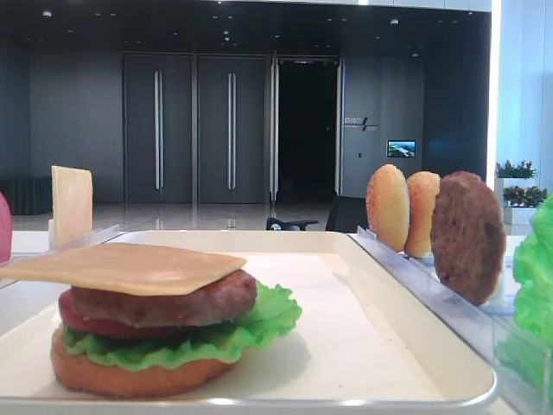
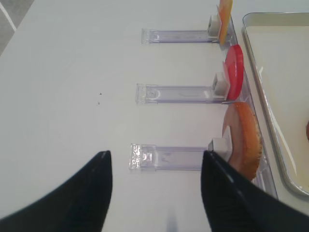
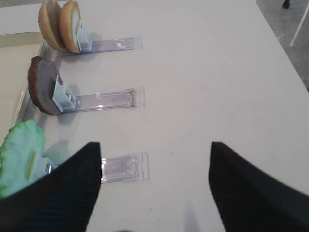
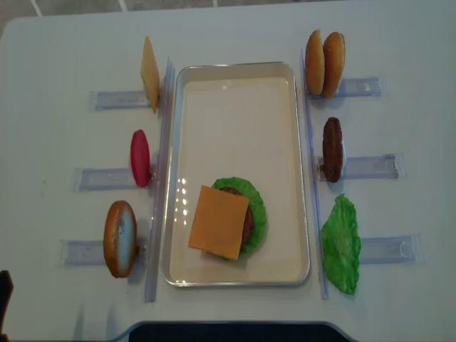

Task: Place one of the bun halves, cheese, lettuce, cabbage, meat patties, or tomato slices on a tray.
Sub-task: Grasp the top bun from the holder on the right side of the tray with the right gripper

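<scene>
White table: tray [image 4: 239, 75] is set long axis top-to-bottom mid-frame, cheese [image 4: 218, 221] stacked lower-centre, slightly tilted. Left gripper [image 2: 155, 166] and right gripper [image 3: 155, 157] are spread apart, nothing held.

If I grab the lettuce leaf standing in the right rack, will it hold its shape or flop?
The lettuce looks thin and ruffled, so it probably bends under a pinch. It leans past its clear rack, suggesting it is light and may sag. It is likely easy to lift.
</scene>
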{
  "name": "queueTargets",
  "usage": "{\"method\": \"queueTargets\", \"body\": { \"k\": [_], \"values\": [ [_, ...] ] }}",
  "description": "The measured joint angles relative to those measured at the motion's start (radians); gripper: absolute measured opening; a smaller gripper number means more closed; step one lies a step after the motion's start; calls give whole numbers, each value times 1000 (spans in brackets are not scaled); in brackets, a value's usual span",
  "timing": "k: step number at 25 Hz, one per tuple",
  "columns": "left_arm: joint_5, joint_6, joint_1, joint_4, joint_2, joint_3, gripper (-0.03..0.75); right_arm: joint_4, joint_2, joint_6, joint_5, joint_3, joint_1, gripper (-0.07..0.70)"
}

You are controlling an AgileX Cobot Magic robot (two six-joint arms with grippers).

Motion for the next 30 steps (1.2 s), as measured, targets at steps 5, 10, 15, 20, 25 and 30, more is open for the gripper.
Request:
{"method": "queueTargets", "body": {
  "k": [5, 10, 15, 20, 25, 30],
  "values": [
    [0, 0, 0, 0, 0, 0, 444, 0, 0, 0, 0, 0, 0, 481],
    [0, 0, 0, 0, 0, 0, 444, 0, 0, 0, 0, 0, 0, 481],
    [0, 0, 0, 0, 0, 0, 444, 0, 0, 1, 0, 0, 0, 481],
    [0, 0, 0, 0, 0, 0, 444, 0, 0, 1, 0, 0, 0, 481],
    [0, 0, 0, 0, 0, 0, 444, 1, 0, 1, 0, 0, 0, 480],
    [0, 0, 0, 0, 0, 0, 444, 7, 80, 0, 0, 0, 0, 480]
  ]
}}
